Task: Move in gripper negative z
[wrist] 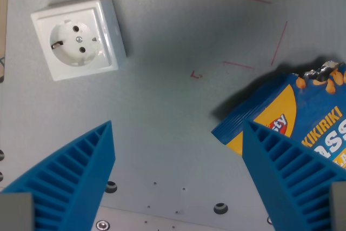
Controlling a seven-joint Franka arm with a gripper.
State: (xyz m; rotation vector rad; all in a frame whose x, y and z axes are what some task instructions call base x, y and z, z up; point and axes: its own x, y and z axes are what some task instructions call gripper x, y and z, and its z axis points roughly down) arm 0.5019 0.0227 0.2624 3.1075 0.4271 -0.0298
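White socket (79, 37) upper left, blue snack bag (303, 117) right, gripper (178, 155) spread

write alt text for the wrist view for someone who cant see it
Two blue ribbed gripper fingers stand wide apart over a grey table, holding nothing. A white wall socket lies at the wrist view's upper left, and a blue and yellow snack bag at its right, partly behind the right-hand finger.

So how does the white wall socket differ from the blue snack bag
The socket is white, square and fully in view at the wrist view's upper left; the snack bag is blue and yellow with printed lettering, and runs out of view on the right. The socket lies clear of the gripper, while one blue finger overlaps the bag. Both rest on the grey table.
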